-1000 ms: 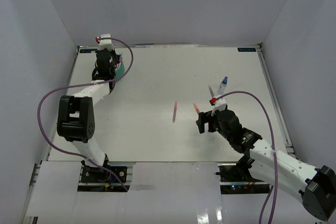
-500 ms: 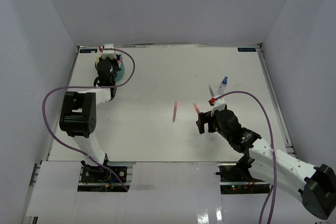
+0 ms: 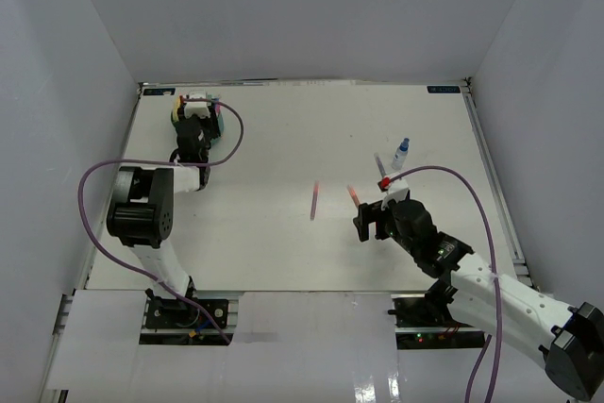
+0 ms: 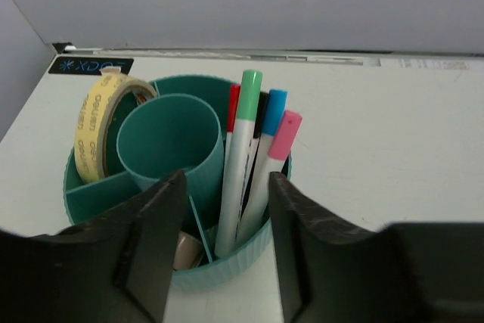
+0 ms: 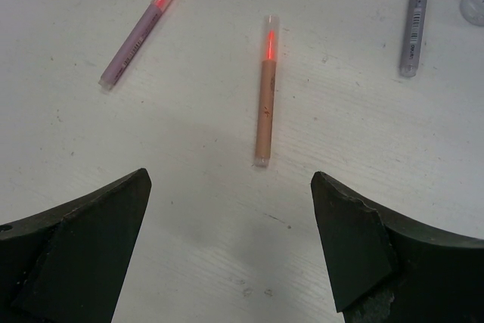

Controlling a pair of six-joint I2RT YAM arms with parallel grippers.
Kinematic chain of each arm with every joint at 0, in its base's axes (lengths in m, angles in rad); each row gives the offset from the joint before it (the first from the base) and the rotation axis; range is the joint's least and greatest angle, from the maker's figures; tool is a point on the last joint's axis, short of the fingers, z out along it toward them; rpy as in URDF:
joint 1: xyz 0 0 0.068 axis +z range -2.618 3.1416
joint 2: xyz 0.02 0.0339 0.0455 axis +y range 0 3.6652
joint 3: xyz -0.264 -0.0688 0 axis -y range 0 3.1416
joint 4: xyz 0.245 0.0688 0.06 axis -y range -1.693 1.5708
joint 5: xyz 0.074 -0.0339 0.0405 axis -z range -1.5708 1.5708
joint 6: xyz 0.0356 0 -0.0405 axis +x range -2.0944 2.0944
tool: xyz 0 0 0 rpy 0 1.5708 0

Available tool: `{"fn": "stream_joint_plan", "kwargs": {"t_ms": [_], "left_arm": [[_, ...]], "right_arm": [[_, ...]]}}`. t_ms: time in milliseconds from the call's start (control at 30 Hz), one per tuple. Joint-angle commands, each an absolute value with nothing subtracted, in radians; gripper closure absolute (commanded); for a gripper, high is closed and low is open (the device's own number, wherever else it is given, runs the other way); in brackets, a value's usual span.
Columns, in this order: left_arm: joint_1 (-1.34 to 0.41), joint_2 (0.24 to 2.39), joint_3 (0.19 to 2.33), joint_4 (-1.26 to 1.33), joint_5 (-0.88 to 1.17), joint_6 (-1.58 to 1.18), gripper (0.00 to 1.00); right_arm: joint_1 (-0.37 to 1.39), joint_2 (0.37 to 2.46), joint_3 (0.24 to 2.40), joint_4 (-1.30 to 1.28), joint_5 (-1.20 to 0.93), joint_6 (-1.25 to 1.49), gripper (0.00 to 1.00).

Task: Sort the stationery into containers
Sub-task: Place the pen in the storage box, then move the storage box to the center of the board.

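**Item 1: teal organizer** (image 4: pixel 227 268). Round, at the upper left of the top view (image 3: pixel 216 129), standing on the white table (image 3: pixel 283 139).
- Cream tape roll (image 4: pixel 92 130): on edge in a left outer compartment, beside the central tube (image 4: pixel 170 141).
- Five markers, upright and bunched in the right compartment: green cap (image 4: pixel 252 79), red cap (image 4: pixel 234 99), black marker (image 4: pixel 262 111), blue cap (image 4: pixel 277 102) and pink cap (image 4: pixel 288 123).

**Item 2: left end effector** (image 4: pixel 225 187). Over the organizer's near rim, fingers parted partway, gripping nothing.

**Item 3: right end effector** (image 5: pixel 231 179). Right of centre, low in the top view. Fingers are spread wide and empty, above bare table.

**Item 4: loose stationery on the table.**
- Orange pen (image 5: pixel 265 111): flat, just ahead of the right end effector.
- Pink-purple pen (image 5: pixel 140 32): upper left of the right wrist view.
- Grey pen (image 5: pixel 414 24): upper right of the same view.
- Blue-capped bottle (image 3: pixel 403 150): upright, near the grey pen.
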State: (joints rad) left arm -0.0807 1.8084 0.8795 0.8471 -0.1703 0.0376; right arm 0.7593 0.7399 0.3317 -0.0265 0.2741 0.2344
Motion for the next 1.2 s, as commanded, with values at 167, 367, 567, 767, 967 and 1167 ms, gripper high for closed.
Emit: {"fn": "stream_joint_plan", "kwargs": {"t_ms": [167,367,567,767,967,1167], "left_arm": [[-0.075,1.649,0.922,0.639,-0.242,-0.05,0.37],[-0.075,1.592,1.069,0.22,-0.232,-0.268,0.38],[-0.075,1.606,1.144,0.02,-0.209,-0.34,0.4],[-0.075,1.655,1.195,-0.032,-0.126,-0.37,0.47],[-0.075,1.724,1.233,-0.037,-0.104,-0.376,0.55],[-0.075,1.787,1.278,-0.025,-0.113,-0.361,0.56]], "right_arm": [[0.756,0.724,0.319,0.003,0.258,0.239,0.07],[0.756,0.742,0.321,0.012,0.245,0.236,0.07],[0.756,0.723,0.307,0.018,0.229,0.235,0.07],[0.758,0.718,0.302,0.023,0.219,0.236,0.07],[0.756,0.707,0.296,0.023,0.216,0.239,0.07],[0.756,0.707,0.295,0.025,0.213,0.244,0.07]]}}
